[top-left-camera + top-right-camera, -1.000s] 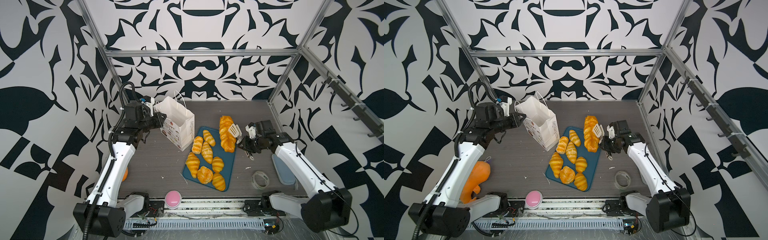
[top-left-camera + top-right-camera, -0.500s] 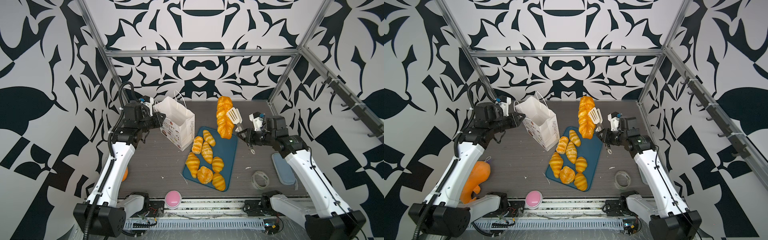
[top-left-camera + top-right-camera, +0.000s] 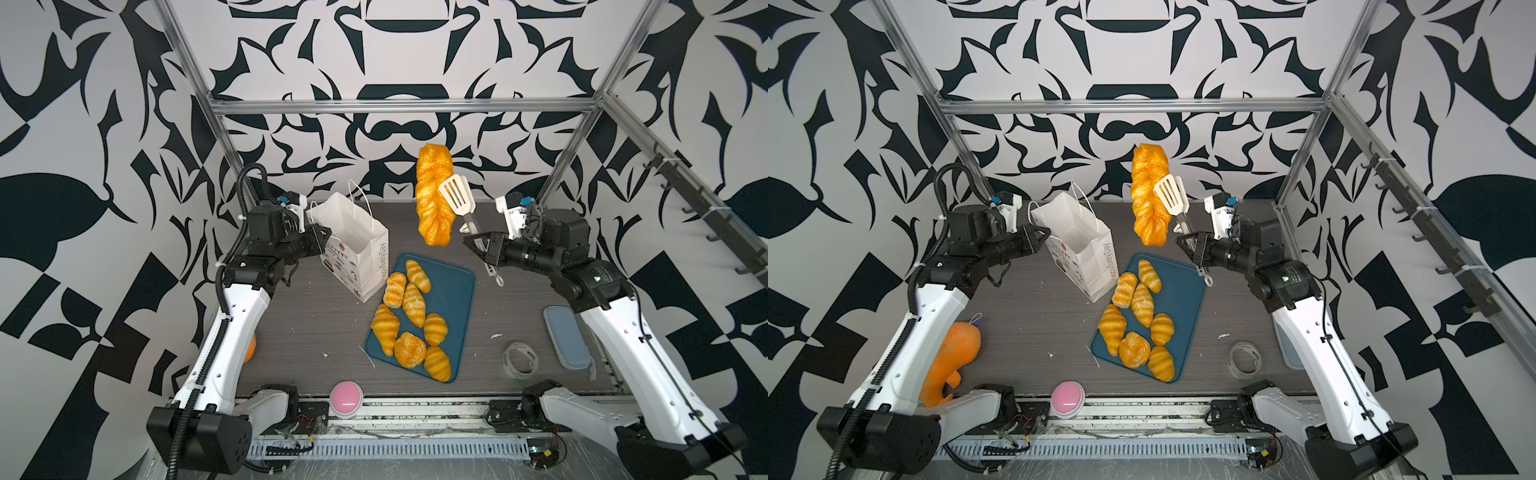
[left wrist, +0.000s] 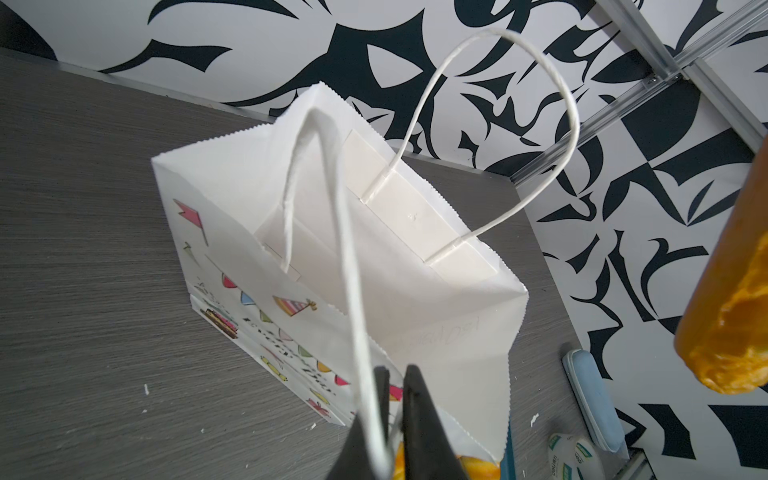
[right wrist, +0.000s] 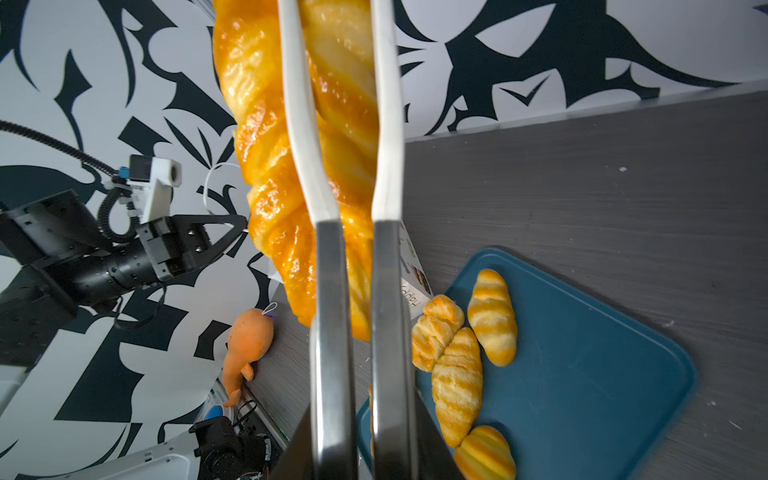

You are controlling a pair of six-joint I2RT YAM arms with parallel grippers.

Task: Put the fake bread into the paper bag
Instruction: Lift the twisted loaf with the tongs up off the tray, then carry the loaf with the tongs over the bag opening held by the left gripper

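Golden-orange and shiny, the long braided toy loaf (image 3: 432, 199) hangs high in the air. It is pinched near its middle by the white plastic tongs with flat slotted ends and shiny metal arms (image 3: 456, 200). My right end effector (image 3: 478, 249) is squeezed tight on the metal arms of the tongs. So the tongs hold the loaf, and I hold the tongs. The loaf stands almost straight up and down. In both top views it shows above the far end of the dark blue flat tray (image 3: 453, 291). It is off to the right of the tall white paper bag with party drawings (image 3: 357, 249), not over the bag's mouth.

My left end effector (image 4: 392, 415) is almost closed. One thin white cord handle (image 4: 353, 291) of the bag is caught between its fingers. The bag stands on the grey wood-look bench (image 3: 316, 324). It leans a little and its mouth is wide open. Its bottom corner is just beside the tray.

Six small striped toy croissants (image 3: 413, 304) and one round toy bun (image 3: 409, 350) lie on the tray, close together on the side next to the bag.

A pink round button (image 3: 346, 399) sits at the front edge of the bench. A roll of clear tape (image 3: 519, 359) and a blue-grey soft case (image 3: 567, 336) lie near my right arm. An orange plush toy (image 3: 951, 361) lies by my left arm.
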